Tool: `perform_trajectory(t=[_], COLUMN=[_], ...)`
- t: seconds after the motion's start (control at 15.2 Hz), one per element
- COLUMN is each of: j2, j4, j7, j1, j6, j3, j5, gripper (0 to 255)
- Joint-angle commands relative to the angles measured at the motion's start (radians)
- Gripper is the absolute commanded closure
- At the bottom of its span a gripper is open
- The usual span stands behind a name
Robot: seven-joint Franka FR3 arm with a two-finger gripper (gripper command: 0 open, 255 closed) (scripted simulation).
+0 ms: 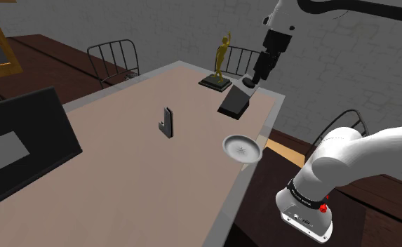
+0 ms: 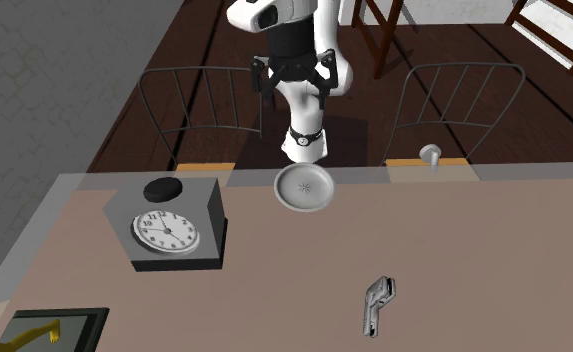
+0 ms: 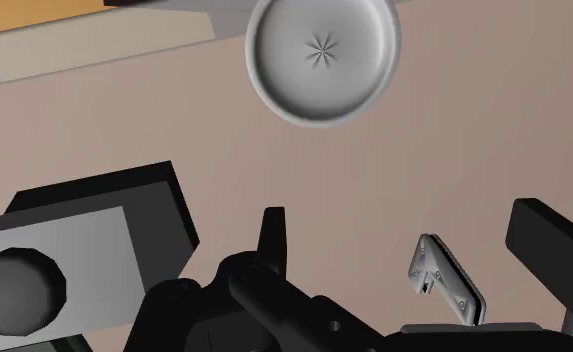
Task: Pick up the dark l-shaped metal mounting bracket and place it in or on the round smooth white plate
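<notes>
The bracket in front of me looks like grey metal with a dull sheen, and the plate is smooth, matt grey-white. The table under them is a flat, matt pinkish beige with no grain, while the floor beyond shows dark wood planks. My gripper is matt black, and the figurine gleams like polished gold.

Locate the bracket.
In the shoulder view, the bracket sits midway along the table, left of the plate and apart from it.
</notes>
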Motion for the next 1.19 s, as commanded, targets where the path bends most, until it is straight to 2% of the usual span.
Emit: perform_trajectory(t=[0.0,0.59,1.12], j2=[0.000,0.188,0.427], j4=[0.000,-0.022,0.055], j7=[0.000,0.121,0.250], j1=[0.000,0.035,0.045], j6=[0.000,0.281,0.498], j3=[0.000,0.147,0.271], j5=[0.000,0.039,0.001], gripper=[0,0,0])
